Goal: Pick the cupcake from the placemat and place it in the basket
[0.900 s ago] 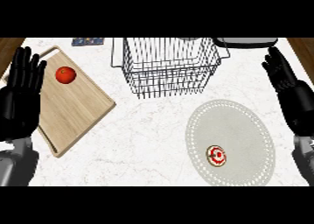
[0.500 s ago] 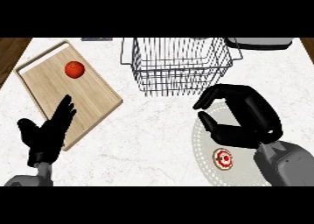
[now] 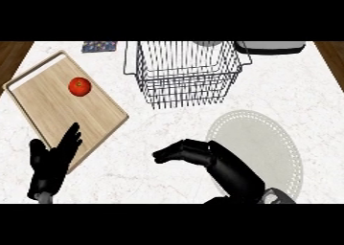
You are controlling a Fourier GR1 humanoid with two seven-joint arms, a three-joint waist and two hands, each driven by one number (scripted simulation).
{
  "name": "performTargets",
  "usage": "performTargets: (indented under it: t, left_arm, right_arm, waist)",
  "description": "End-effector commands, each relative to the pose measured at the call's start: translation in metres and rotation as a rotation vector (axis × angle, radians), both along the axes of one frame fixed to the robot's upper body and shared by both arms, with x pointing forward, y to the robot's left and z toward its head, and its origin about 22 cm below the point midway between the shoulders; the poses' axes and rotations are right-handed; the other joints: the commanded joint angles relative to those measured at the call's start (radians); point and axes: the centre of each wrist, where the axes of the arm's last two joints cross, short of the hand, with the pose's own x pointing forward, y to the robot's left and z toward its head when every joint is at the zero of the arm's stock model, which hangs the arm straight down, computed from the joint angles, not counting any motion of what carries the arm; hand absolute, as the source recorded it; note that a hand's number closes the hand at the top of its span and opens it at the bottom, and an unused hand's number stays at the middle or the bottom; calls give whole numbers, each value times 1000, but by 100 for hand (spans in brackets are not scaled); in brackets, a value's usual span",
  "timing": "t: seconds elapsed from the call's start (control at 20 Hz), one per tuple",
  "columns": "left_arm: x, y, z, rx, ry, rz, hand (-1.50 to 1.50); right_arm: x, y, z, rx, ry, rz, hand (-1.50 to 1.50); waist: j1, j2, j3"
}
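Observation:
The round pale placemat (image 3: 268, 139) lies at the right of the counter. My right hand (image 3: 202, 156) hangs over its left edge, fingers lightly bent and pointing left, with nothing visible between them. The hand and its forearm cover the lower left part of the mat, and no cupcake shows anywhere. The wire basket (image 3: 189, 91) stands empty at the back centre, well beyond the right hand. At the lower left, my left hand (image 3: 48, 165) rests open by the near corner of the cutting board.
A wooden cutting board (image 3: 54, 107) lies at the left with a red tomato (image 3: 79, 86) on it. A grey appliance (image 3: 269, 46) and a small patterned item (image 3: 98, 46) sit at the back edge. White marble counter stretches between board and placemat.
My right hand has swung from the right edge in over the placemat, then dropped lower and leftwards, hiding the cupcake. The left hand has sunk to the lower left.

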Motion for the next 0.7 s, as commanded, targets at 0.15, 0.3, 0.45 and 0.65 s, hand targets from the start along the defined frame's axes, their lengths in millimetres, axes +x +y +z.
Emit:
performTargets:
  t: [0.15, 0.3, 0.45, 0.65]
  left_arm:
    - [-35, 22, -26, 3, 164, 46, 0]
    - [-31, 8, -22, 5, 155, 30, 0]
    - [-30, 12, -19, 6, 154, 20, 0]
    - [-39, 13, -31, 4, 156, 29, 0]
  right_arm:
    - [15, -48, 63, -435, -314, -268, -150]
    - [14, -67, 106, -610, -381, -277, -150]
    - [14, -75, 150, -695, -391, -276, -150]
    - [4, -93, 182, -868, -341, -179, -150]
  waist:
    - [-24, -6, -12]
    - [-24, -3, -10]
    - [-6, 3, -10]
    - [-15, 5, -11]
